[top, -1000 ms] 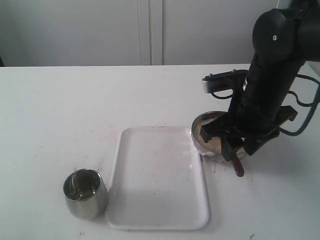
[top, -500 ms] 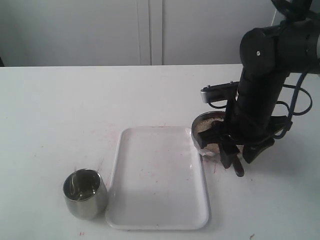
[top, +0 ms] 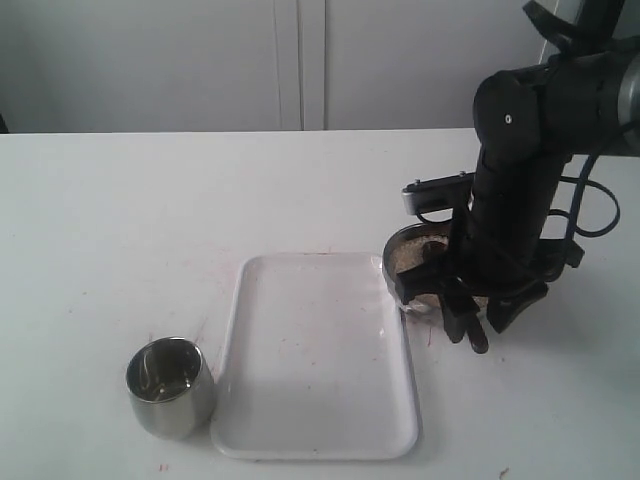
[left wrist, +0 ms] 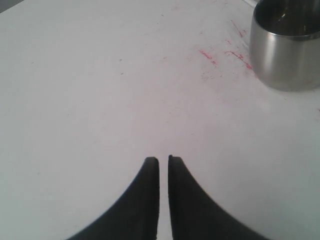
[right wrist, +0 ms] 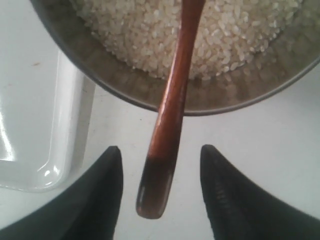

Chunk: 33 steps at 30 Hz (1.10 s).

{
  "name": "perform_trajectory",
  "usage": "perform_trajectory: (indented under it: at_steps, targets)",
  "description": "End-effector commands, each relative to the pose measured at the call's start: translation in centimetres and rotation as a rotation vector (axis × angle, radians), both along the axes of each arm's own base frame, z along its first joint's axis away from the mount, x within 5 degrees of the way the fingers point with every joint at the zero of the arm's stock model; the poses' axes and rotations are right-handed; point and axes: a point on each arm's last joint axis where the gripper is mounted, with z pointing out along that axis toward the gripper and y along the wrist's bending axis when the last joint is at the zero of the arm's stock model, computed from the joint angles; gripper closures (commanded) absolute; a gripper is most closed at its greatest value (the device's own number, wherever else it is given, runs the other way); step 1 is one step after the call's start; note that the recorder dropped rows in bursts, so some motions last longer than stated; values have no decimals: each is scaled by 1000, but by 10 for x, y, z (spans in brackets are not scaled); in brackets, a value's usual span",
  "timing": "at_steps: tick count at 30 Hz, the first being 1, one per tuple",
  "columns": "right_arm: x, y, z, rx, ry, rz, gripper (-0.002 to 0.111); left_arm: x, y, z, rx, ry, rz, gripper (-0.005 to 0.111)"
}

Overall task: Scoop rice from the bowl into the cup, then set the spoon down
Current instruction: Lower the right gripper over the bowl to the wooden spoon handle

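The steel bowl (top: 402,268) sits right of the tray, holding the off-white rice (top: 409,256). The reddish-brown wooden spoon (right wrist: 172,95) rests with its head in the rice (right wrist: 145,30) and its handle sticking out over the bowl's rim (right wrist: 230,97), its end (top: 478,341) above the table. My right gripper (right wrist: 160,148) is open, one finger on each side of the handle's end, not touching it. The steel cup (top: 170,386) stands at the front left. My left gripper (left wrist: 161,158) is slightly open and empty above bare table, near the cup (left wrist: 287,50), and is out of the exterior view.
A white rectangular tray (top: 315,350) lies between cup and bowl, its corner (right wrist: 35,130) close beside the bowl. Faint red marks stain the table near the cup (left wrist: 220,55). A white wall runs along the table's far edge.
The right arm has come lower over the bowl, bringing its open fingers around the spoon handle's end. Spoon, bowl and cup have not moved.
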Motion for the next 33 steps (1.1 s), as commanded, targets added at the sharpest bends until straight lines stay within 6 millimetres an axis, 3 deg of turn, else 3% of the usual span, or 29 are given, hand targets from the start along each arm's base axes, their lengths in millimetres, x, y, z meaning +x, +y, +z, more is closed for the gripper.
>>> perform_trajectory:
  at_steps: [1, 11, 19, 30, 33]
  targets:
    - [0, 1, -1, 3, -9, -6, 67, -1, 0, -7, -5, 58, -4, 92]
    - [1, 1, -3, 1, -5, -6, 68, -1, 0, -7, -5, 58, -4, 92]
    - [6, 2, -19, -6, 20, -6, 69, -1, 0, -7, -5, 58, -4, 92]
    - [7, 2, -19, -2, 6, -6, 77, -1, 0, -7, -5, 58, -4, 92]
    - [7, 2, -19, -3, 10, -6, 85, -1, 0, -7, -5, 58, -4, 92]
